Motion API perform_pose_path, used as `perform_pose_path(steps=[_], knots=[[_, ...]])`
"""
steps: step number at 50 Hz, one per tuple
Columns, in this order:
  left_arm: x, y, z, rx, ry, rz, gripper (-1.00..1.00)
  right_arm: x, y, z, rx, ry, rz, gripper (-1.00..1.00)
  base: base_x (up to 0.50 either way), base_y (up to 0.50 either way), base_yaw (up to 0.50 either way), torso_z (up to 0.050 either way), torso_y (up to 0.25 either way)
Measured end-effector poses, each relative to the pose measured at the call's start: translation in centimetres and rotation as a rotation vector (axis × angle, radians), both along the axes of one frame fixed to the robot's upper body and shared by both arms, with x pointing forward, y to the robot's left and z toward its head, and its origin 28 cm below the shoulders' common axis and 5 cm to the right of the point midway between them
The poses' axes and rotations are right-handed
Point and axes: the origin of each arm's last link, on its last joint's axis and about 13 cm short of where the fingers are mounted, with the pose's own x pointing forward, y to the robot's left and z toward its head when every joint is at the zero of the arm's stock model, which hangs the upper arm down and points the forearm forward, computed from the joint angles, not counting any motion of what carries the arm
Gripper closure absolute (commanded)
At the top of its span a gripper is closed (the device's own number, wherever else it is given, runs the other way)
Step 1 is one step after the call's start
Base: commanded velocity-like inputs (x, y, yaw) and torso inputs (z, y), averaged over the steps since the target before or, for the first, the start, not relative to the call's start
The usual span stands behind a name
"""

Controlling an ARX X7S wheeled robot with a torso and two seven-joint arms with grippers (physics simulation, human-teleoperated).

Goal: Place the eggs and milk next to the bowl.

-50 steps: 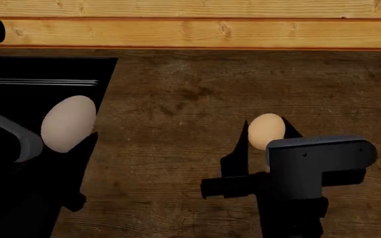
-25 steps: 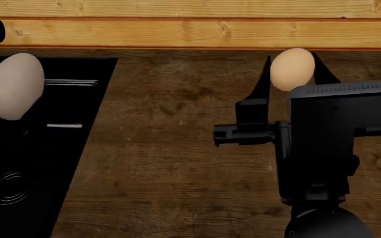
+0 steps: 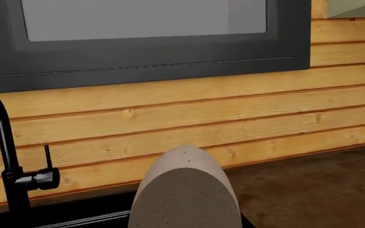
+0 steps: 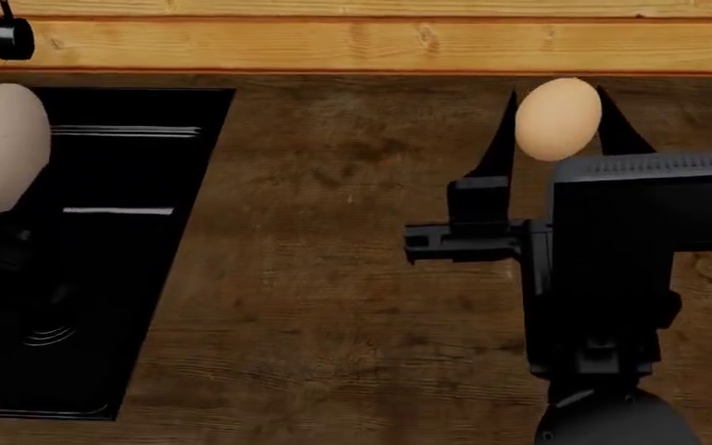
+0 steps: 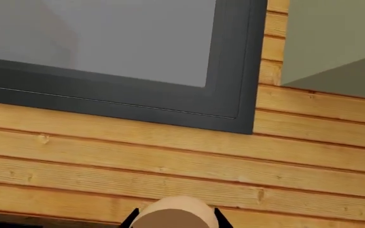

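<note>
Carrying step, by the look of it: one egg in each claw, both lifted clear of the counter (image 4: 331, 278). No bowl or milk in any view, so no telling yet which way to go; best to find the bowl first, then travel.

Far left: pale egg (image 4: 4, 148) in mid-air, square before the left wrist camera. Left claw (image 3: 186, 216) almost wholly hidden behind it and lost against the black below; judged clamped on the pale egg, since nothing else bears it. Directly beneath this claw, a black sink (image 4: 133, 278); beyond and to its outer side, a black faucet (image 3: 5, 156) with a small lever. Better to carry sideways out over the wood before lowering. A slip here means an egg down in the basin, and the faucet neck is a likely snag.

Middle: bare brown wood between the claws, nothing lying on it.

Right: right claw (image 4: 559, 125) with fingers pointing away toward the plank wall (image 4: 331, 42), shut on the tan egg (image 4: 559, 119), pinched at its sides near the tips. Light, steady squeeze advised, slow moves, low set-down, as a round egg may roll. Ahead of this claw, wall close; above that, a dark-framed window (image 5: 106, 71).
</note>
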Motion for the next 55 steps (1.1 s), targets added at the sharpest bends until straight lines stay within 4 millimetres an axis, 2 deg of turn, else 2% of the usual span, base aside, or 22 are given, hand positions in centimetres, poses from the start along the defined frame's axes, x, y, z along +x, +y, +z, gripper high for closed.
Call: perform_pose_path(steps=[19,29,55], knots=[[-0.08,-0.23,-0.18,0.010,0.000,-0.007,1.00,-0.26,-0.01,-0.19,0.002,0.006,0.002,1.00,-0.45,0.08,0.00,0.000,0.000],[-0.07,-0.30,-0.29,0.010,0.001,-0.008,1.00,-0.35,0.00,-0.33,0.006,0.008,0.005,1.00,0.00,-0.02,0.00,0.000,0.000],[-0.11,-0.21,-0.53,-0.001,0.005,-0.003,1.00,-0.53,0.07,-0.47,0.021,0.021,0.019,1.00,-0.09,-0.50,0.00,0.000,0.000]])
